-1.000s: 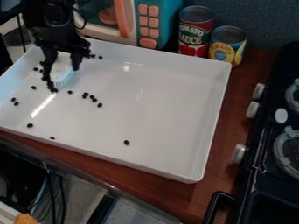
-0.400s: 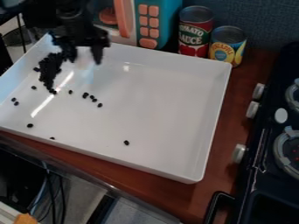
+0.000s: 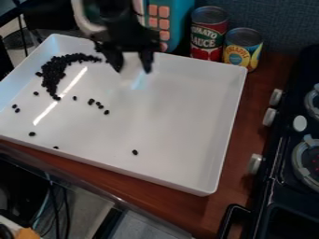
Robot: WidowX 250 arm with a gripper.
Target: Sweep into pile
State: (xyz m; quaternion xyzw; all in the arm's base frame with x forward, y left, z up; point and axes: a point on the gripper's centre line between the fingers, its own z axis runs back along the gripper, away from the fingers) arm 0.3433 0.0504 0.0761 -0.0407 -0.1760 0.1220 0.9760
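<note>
Brown wood tabletop (image 3: pixel 252 123) runs under everything, showing mostly at 3 to 6 o'clock of the tray. White sq. tray (image 3: pixel 174 116) w/ raised walls sits on it, turned a bit. Black toy stove (image 3: pixel 283 170) at 3 o'clock, apart from tray: pale knobs (image 3: pixel 254 163) on its tray side, burner rings (image 3: pixel 306 161) at its 3 o'clock edge.

Black arm (image 3: pixel 118 23) comes in at 11 to 12 o'clock, in front of toy microwave (image 3: pixel 177 16), teal w/ pink buttons, behind tray at 12. Hand (image 3: pixel 133 70) hangs over tray's 12 o'clock part, fingers a bit apart; can't tell if anything is held btwn them or touches tray floor.

Two cans behind tray at 1 o'clock, both upright: red-label can (image 3: pixel 209 35), then shorter yellow/blue can (image 3: pixel 242 51) just beside it, on its 4 o'clock side.

Main pile (image 3: pixel 53 72) of small black bits: thick curved band in tray, 10 to 11 o'clock, near the walls. Small loose cluster (image 3: pixel 92 101) near tray ctr, toward 10. Strays: one (image 3: pixel 74 98) btwn pile & cluster, few more at 9 to 10, one (image 3: pixel 31 134) at 8, one (image 3: pixel 56 147) btwn 7 & 8, one (image 3: pixel 135 152) approx. 6.
</note>
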